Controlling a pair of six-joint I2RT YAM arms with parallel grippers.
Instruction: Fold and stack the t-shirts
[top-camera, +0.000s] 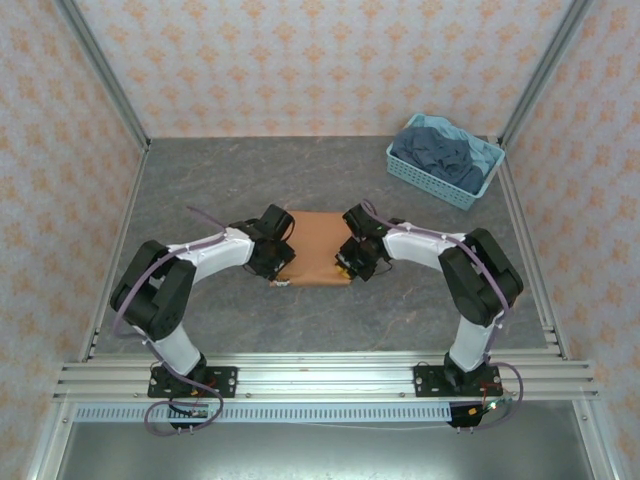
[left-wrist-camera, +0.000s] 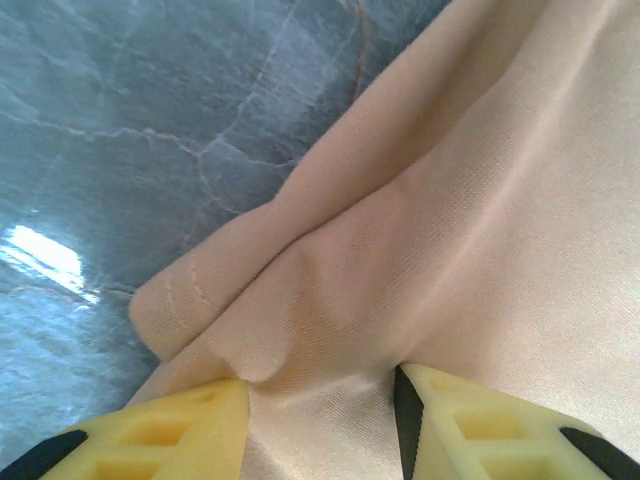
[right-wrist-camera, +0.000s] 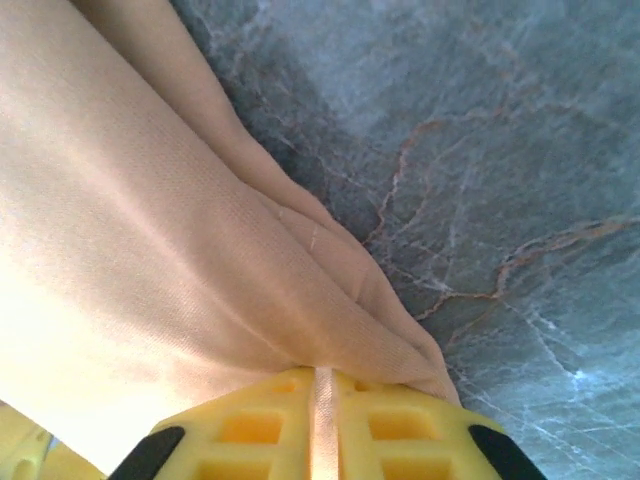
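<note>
1. The orange shirt (top-camera: 318, 248) lies folded into a flat rectangle on the grey table (top-camera: 200, 190), about midway between the two arms.
2. The left hand (top-camera: 281, 280) is at the shirt's near left corner. In the left wrist view its yellow fingers (left-wrist-camera: 170, 430) stand part-way apart, with a puckered fold of the shirt (left-wrist-camera: 450, 220) bunched between them. It does not look clamped on that fold, though the contact itself is hard to see.
3. The right hand (top-camera: 347, 268) is at the shirt's near right corner. In its wrist view the hand (right-wrist-camera: 322, 375) has its fingers almost together, with a thin strip of the shirt (right-wrist-camera: 130, 260) pinched in the slit between them.
4. In both wrist views the shirt's edge shows several stacked layers lying on the table.
5. The dark blue shirts (top-camera: 440, 155) are piled loosely in a light blue basket (top-camera: 430, 182) at the far right corner of the table, well apart from the orange shirt.
</note>
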